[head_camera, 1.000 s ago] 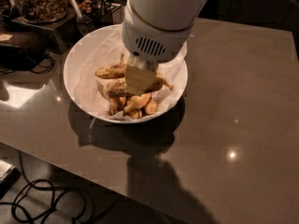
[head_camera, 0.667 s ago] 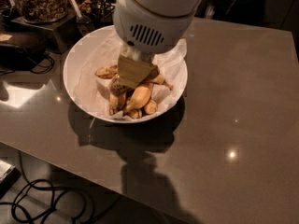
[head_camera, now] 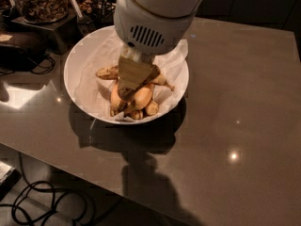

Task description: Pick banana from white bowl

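The white bowl (head_camera: 80, 55), lined with crumpled white paper, stands at the back left of the grey table. Several overripe bananas lie piled in its middle. A thick yellow banana (head_camera: 141, 98) shows just under the gripper. A browner speckled one (head_camera: 107, 72) lies to its left, and short ones (head_camera: 151, 108) lie at the front. My gripper (head_camera: 126, 92) points down into the pile from the big white arm housing (head_camera: 150, 18), touching or almost touching the thick banana. The gripper hides the middle of the pile.
The grey table (head_camera: 235, 102) stretches to the right and front of the bowl. Containers of brown items (head_camera: 40, 1) stand behind the bowl at the far left, with a dark object and cables (head_camera: 19, 51) beside them. Cables lie on the floor (head_camera: 42, 201) below the table's front edge.
The arm housing and gripper have shifted a little to the left over the bowl. The gripper sits a little higher, and the thick yellow banana shows more beneath it.
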`<action>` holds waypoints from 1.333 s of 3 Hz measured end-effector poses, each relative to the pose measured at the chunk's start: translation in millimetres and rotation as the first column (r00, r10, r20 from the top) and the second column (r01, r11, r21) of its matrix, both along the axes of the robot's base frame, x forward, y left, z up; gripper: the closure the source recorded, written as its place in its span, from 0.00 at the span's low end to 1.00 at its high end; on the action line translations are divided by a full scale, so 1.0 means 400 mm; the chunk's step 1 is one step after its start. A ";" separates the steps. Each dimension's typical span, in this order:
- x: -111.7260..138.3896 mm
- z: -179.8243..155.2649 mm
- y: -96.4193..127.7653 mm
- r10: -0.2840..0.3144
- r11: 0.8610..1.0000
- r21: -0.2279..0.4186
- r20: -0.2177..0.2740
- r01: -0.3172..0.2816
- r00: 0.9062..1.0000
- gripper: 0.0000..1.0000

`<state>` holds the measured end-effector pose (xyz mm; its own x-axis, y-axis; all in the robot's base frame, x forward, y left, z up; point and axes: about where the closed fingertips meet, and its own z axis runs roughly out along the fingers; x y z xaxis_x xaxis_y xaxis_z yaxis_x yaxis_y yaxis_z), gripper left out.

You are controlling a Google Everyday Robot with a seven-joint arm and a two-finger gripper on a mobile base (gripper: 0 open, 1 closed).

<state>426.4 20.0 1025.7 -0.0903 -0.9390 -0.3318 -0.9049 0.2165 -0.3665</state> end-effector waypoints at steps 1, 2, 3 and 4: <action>0.000 0.000 0.000 0.000 1.000 0.000 0.000 0.000 1.000 1.00; 0.000 0.000 0.000 0.000 1.000 0.000 0.000 0.000 1.000 1.00; 0.000 0.000 0.000 0.000 1.000 0.000 0.000 0.000 1.000 1.00; 0.000 0.000 0.000 0.000 1.000 0.000 0.000 0.000 1.000 1.00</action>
